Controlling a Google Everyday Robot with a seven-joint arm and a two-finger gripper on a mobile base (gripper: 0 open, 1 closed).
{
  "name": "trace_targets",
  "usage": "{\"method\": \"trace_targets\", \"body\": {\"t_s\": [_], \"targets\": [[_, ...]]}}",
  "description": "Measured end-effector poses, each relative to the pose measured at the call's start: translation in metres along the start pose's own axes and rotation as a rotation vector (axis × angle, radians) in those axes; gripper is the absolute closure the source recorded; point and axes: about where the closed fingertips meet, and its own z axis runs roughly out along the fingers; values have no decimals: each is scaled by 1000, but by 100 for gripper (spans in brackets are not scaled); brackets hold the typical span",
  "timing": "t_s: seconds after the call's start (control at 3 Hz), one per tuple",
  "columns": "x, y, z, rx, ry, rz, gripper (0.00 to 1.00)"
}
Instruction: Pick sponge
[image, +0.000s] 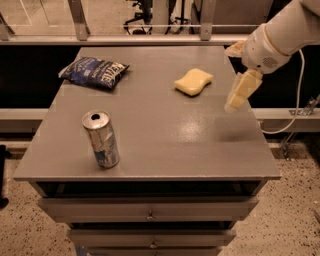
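Now we see the gripper (234, 75) hanging over the right edge of the table (150, 150), its two cream fingers spread apart and holding nothing. The sponge (193, 81) lies flat on the table's far right part, apart from the gripper.

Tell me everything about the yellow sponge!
The sponge is a small, pale yellow pad that looks like soft foam, with rounded corners and a pinched waist. It lies flat on the far right part of the grey table, touching nothing else. The gripper hovers open just to its right, not touching it.
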Motion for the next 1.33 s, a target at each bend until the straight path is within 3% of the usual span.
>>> {"method": "trace_targets", "body": {"t_s": [0.67,1.33], "targets": [[-6,-57,60,-44,-121,10,0],[-23,-77,104,-90,-200,118,0]]}}
